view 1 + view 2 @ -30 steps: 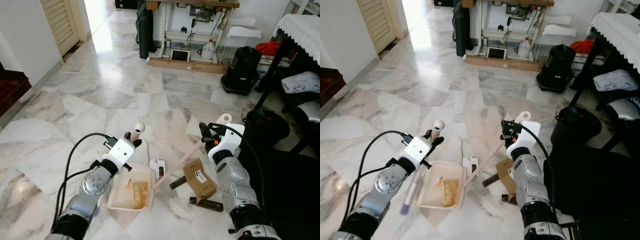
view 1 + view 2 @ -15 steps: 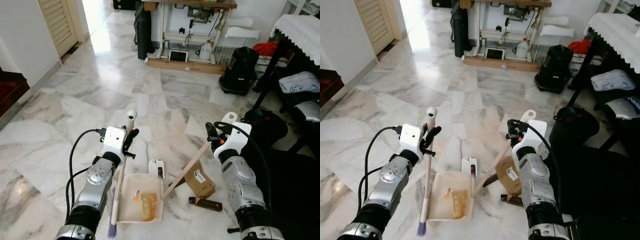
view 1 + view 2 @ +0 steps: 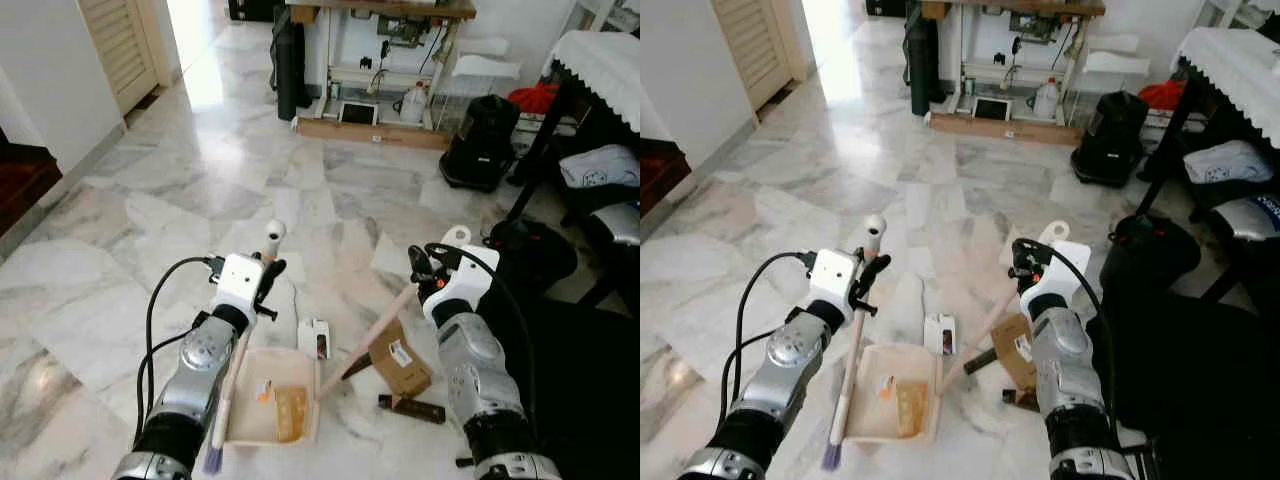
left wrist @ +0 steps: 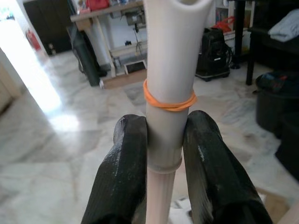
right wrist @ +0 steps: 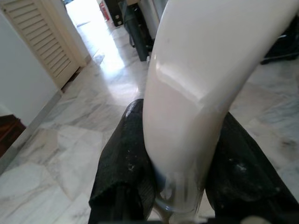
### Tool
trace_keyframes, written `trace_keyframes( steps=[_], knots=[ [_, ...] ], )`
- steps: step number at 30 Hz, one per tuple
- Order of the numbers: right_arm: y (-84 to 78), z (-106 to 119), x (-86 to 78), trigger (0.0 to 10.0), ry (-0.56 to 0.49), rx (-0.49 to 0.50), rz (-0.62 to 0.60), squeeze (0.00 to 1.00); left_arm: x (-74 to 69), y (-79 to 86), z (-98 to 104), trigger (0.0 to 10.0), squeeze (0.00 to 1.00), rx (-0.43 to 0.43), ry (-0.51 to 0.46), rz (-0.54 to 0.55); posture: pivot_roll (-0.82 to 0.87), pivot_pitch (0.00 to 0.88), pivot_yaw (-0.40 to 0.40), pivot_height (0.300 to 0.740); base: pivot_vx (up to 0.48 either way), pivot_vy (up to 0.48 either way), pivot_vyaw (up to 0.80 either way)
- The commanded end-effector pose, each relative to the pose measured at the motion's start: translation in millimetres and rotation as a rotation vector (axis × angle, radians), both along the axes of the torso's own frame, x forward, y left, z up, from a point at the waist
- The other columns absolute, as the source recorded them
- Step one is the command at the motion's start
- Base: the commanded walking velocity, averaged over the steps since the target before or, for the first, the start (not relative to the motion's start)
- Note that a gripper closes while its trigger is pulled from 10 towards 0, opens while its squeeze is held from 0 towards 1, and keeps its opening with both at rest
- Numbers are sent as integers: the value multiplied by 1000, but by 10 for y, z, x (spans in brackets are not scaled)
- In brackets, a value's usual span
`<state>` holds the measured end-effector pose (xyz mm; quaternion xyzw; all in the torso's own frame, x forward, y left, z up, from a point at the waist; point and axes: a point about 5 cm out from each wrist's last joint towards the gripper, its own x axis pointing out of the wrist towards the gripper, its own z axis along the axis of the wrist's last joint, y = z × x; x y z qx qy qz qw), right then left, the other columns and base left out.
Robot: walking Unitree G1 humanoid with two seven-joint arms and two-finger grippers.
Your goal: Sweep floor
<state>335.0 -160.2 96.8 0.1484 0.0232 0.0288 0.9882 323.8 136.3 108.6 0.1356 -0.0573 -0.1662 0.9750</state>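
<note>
Between pincers (image 3: 262, 278) — cream dustpan (image 3: 270, 412)

Count on floor: one cream dustpan (image 3: 262, 415), one broom (image 3: 853, 352), one cardboard box (image 3: 399, 362), two dark brown sticks (image 3: 412, 409), one small white carton (image 3: 314, 336). Two grippers, left (image 4: 161, 154) and right (image 5: 180, 158).
</note>
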Motion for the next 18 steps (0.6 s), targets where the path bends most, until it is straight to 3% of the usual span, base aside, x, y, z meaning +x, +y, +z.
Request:
trace_keyframes(
  steps=[1, 4, 9, 10, 13, 18],
  knots=[
    [9, 127, 47, 10000, -68, 18, -23, 0, -14, -3, 103, 10000, 0, 36, -72, -20, 19, 0, -47, 740, 0, 0, 0],
    [-12, 166, 48, 10000, -105, -37, -44, 0, -38, 39, 128, 10000, 0, 89, -119, 3, 20, 0, -46, 740, 0, 0, 0],
    [-48, 177, 32, 10000, -129, -42, -79, 0, -68, 86, 149, 10000, 0, 62, -155, 68, 20, 0, -45, 740, 0, 0, 0],
    [-65, 163, 17, 10000, -130, -42, -88, 0, -74, 89, 178, 10000, 0, 8, -172, 92, 23, 0, -47, 740, 0, 0, 0],
    [-82, 145, -2, 10000, -134, -47, -93, 0, -66, 73, 224, 10000, 0, -50, -193, 116, 25, 0, -46, 740, 0, 0, 0],
    [-89, 129, -8, 10000, -130, -56, -99, 0, -30, 28, 274, 10000, 0, -69, -208, 102, 16, 0, -42, 740, 0, 0, 0]
  ],
)
